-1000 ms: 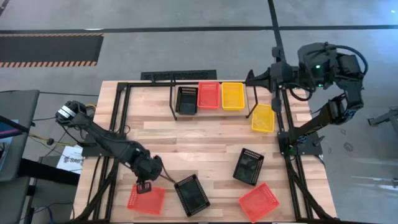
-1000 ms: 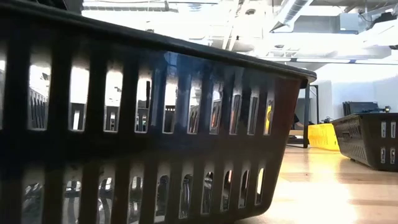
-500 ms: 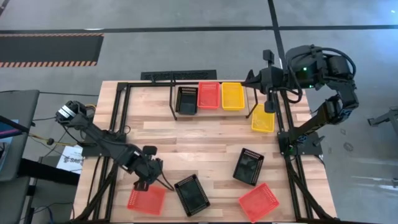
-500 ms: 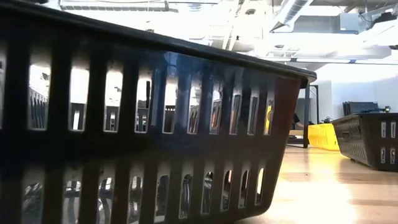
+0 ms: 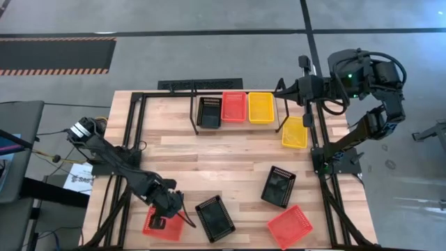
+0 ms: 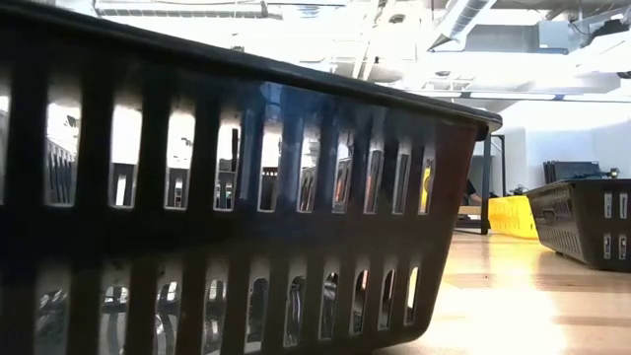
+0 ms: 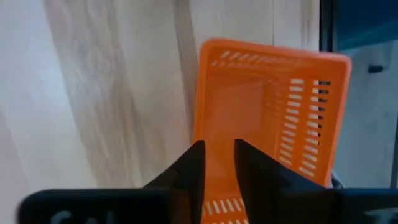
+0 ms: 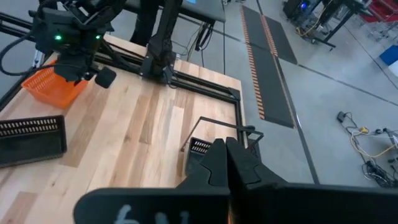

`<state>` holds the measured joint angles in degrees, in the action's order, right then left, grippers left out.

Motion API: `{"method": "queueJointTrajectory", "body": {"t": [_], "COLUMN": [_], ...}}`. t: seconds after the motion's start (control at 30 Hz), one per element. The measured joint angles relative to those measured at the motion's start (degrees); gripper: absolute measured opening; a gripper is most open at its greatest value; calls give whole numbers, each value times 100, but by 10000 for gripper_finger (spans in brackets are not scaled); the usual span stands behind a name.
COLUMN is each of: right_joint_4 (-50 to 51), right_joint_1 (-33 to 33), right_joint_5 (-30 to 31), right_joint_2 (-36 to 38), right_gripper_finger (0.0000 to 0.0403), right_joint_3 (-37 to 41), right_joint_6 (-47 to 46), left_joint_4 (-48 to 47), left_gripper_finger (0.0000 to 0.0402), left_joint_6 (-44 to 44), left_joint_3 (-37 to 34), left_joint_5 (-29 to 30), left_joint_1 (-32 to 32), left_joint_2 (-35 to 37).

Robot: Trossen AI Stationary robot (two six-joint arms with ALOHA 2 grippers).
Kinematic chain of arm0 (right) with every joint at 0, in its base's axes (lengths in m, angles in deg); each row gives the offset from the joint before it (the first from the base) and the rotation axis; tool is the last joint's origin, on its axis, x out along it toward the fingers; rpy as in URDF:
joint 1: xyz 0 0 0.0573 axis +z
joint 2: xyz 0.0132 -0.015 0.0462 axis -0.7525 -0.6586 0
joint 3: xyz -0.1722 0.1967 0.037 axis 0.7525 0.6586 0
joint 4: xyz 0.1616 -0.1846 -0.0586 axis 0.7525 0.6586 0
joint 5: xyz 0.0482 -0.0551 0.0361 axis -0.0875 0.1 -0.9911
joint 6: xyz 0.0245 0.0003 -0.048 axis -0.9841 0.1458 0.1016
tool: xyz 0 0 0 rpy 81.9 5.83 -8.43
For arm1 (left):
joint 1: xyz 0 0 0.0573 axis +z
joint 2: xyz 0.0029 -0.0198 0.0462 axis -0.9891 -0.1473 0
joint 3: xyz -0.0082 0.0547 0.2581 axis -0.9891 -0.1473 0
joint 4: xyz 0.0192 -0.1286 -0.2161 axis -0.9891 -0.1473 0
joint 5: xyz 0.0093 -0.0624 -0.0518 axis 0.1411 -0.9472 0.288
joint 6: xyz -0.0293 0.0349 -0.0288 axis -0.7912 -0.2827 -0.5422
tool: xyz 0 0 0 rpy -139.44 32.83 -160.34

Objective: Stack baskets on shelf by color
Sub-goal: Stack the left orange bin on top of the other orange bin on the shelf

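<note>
My left gripper [image 5: 161, 222] hangs over a red-orange basket [image 5: 164, 225] lying flat near the table's near left corner. In the left wrist view its fingers [image 7: 217, 158] stand narrowly open above that basket [image 7: 267, 106]; I cannot tell whether they touch it. My right gripper [image 5: 281, 88] is shut and empty, raised beside the right end post of the shelf [image 5: 284, 115]. On the shelf sit a black basket [image 5: 209, 111], a red-orange one [image 5: 234, 107] and a yellow one [image 5: 261, 107], side by side.
A yellow basket [image 5: 295, 132] lies right of the shelf. Two black baskets [image 5: 214, 217] [image 5: 279, 186] and a red-orange one [image 5: 289, 226] lie toward the near edge. The black tube frame [image 5: 324, 174] edges the table. A black basket [image 6: 246, 197] fills the low view.
My left gripper has moved toward the table's near edge and down, from the far rim of the red-orange basket to a place over its inside. The basket has stayed where it was.
</note>
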<state>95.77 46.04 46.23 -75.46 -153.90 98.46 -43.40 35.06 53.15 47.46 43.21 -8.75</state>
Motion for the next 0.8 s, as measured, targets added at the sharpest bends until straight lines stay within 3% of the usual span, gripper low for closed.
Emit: {"method": "queueJointTrajectory", "body": {"t": [0.27,0.57,0.67,0.8], "right_joint_4": [11,9,9,7], "right_joint_1": [0,0,0,0], "right_joint_5": [-20,-20,-20,-18], "right_joint_2": [-2,-3,-4,-4], "right_gripper_finger": [1,1,1,1], "right_joint_3": [0,0,0,0], "right_joint_6": [103,92,86,63], "left_joint_4": [-248,-393,-659,-1245], "left_gripper_finger": [127,143,112,18], "left_joint_6": [209,176,-167,-377], "left_joint_3": [0,-2,-2,2], "left_joint_5": [94,118,66,211], "left_joint_1": [-117,-23,167,662], "left_joint_2": [-309,-961,-1142,-1159]}}
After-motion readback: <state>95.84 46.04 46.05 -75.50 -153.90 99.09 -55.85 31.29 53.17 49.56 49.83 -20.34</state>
